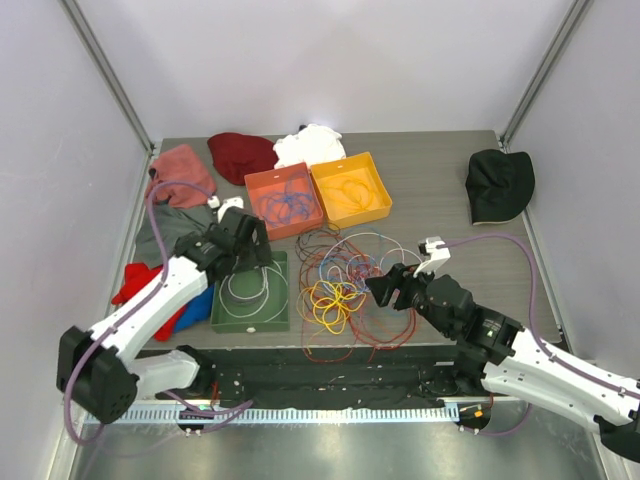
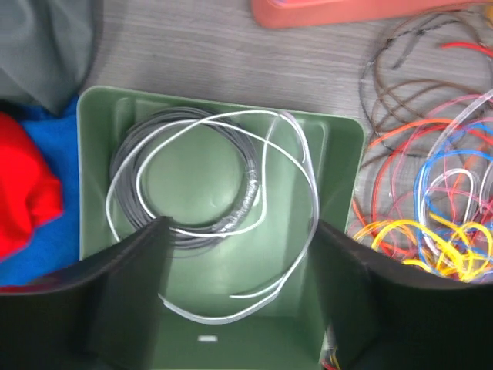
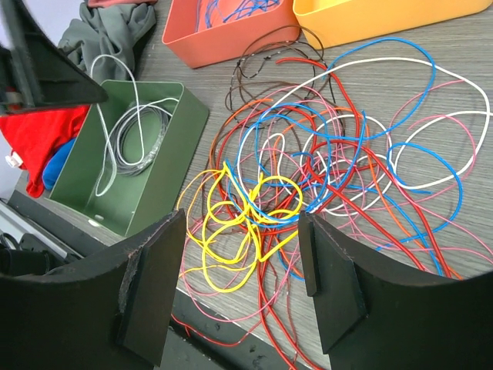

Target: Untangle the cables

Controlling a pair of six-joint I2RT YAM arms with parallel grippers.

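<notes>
Under the left jaws, wide open and empty, thin white and grey cables lie coiled in a green plastic box. Just past the right jaws, also open and empty, tangled colourful cables sprawl on the grey worktop.

Grey wood-grain table, boxed in by pale lilac walls on 3 sides. Alu posts at rear corners. Bright even light. Shiny metal ledge along near edge.
</notes>
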